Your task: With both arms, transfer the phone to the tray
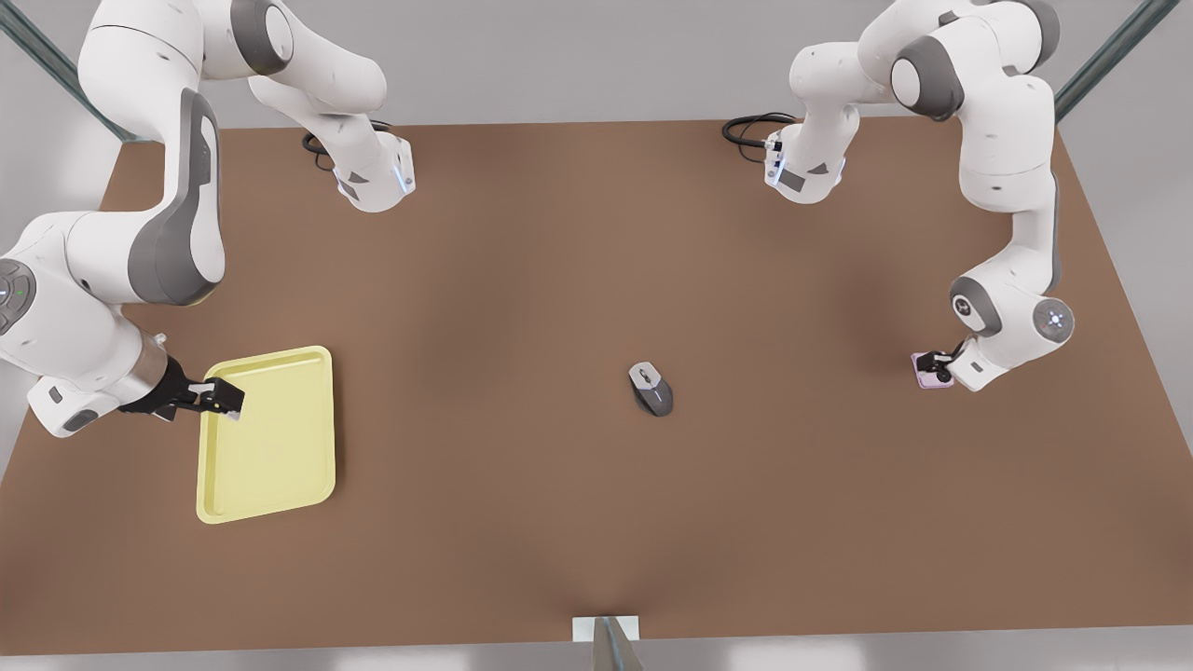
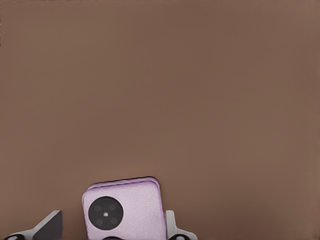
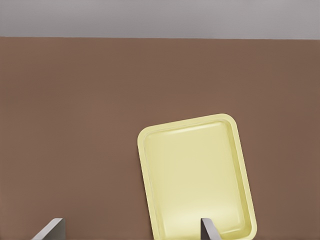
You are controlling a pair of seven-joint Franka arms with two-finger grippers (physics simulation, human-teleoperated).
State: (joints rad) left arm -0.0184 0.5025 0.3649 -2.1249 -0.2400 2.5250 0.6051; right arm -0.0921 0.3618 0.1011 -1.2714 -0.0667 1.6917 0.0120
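- Jaws: left gripper (image 1: 943,366) has its fingers apart on either side of the phone (image 1: 929,371), not visibly clamped; right gripper (image 1: 222,399) fingers spread wide, nothing between them.
- Bench (image 1: 596,280): brown, carries everything.
- Tray (image 1: 270,438): pale yellow, flat near the bench edge on the front view's left; right gripper sits over its rim.
- Mouse (image 1: 651,388): grey, mid-bench, well apart from both grippers.
- Phone lies flat near the bench edge on the front view's right, lens (image 2: 105,212) up.

Probably a simulated robot lab: bare brown table (image 1: 559,280), grey walls, two mounted arms.
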